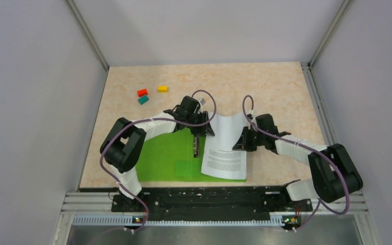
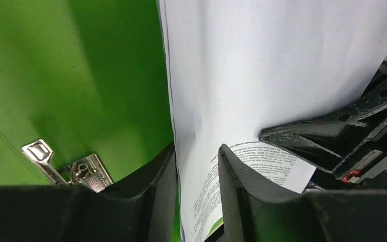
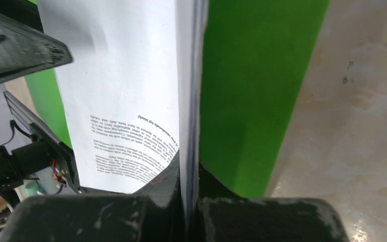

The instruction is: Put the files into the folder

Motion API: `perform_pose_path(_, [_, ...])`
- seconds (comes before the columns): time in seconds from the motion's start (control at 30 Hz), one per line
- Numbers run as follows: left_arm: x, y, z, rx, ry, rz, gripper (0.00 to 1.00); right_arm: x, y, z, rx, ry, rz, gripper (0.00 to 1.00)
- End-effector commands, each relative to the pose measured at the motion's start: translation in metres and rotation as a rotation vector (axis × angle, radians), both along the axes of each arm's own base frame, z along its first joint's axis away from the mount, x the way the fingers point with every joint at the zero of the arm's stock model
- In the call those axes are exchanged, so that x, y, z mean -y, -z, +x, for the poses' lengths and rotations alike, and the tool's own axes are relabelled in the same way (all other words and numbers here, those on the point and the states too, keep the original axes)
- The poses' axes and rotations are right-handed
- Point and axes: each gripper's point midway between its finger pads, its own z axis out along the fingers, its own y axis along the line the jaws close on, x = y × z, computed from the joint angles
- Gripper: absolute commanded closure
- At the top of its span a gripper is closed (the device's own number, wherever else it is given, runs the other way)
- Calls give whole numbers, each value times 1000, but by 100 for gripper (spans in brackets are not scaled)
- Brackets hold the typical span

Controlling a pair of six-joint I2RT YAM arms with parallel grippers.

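Observation:
The green folder (image 1: 163,155) lies open on the table, its metal clip (image 1: 196,145) along the spine. The files (image 1: 227,148), white sheets with black text, rest on its right half, their far end curled up. My left gripper (image 1: 204,130) stands at the sheets' left edge. In the left wrist view it (image 2: 197,148) is open, with the files (image 2: 262,75) passing through the gap close to one finger, and the clip (image 2: 73,169) lower left. My right gripper (image 1: 242,140) is at their right edge. In its own view it (image 3: 189,156) is shut on the files (image 3: 126,75), above the folder (image 3: 252,91).
Three small blocks, red (image 1: 142,92), teal (image 1: 143,100) and yellow (image 1: 162,89), sit at the far left of the beige table (image 1: 275,87). Grey walls close in the back and both sides. The arm bases stand on a rail (image 1: 204,199) at the near edge.

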Motion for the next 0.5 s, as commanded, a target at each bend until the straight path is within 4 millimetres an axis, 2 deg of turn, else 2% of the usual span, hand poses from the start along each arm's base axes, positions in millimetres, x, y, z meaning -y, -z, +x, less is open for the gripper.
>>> perform_pose_path(0.0, [-7,-16,6,97,14,20,60,-9,3,14,77,-52,13,100])
perform_pose_path(0.17, [-13,-23,3,123,30,30,62,-8,9,17,77,-63,-16,100])
perform_pose_path(0.3, [-14,-22,-1,115,35,29,68,-11,5,22,100,-84,-39,100])
perform_pose_path(0.47, [-21,-21,-4,122,22,51,70,-22,-5,26,141,-111,-43,100])
